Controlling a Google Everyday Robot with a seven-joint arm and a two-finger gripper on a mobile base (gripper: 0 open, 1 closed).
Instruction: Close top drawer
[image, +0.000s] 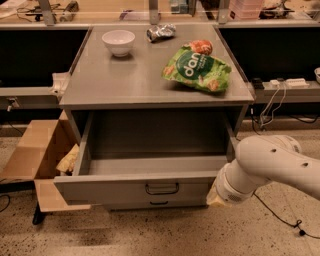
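Observation:
The top drawer (125, 192) is a wide grey metal drawer pulled far out of the cabinet, empty inside, with a small dark bail handle (162, 188) at mid-front. My white arm (265, 167) comes in from the right. My gripper (214, 196) is at the drawer front's right end, mostly hidden behind the arm's wrist. A lower drawer front with a handle (159, 203) just shows under the open drawer.
On the cabinet top (115, 80) lie a white bowl (118, 41), a crumpled silver can (161, 32) and a green chip bag (196, 68). An open cardboard box (35, 155) stands on the floor at the left. Cables (272, 107) hang at the right.

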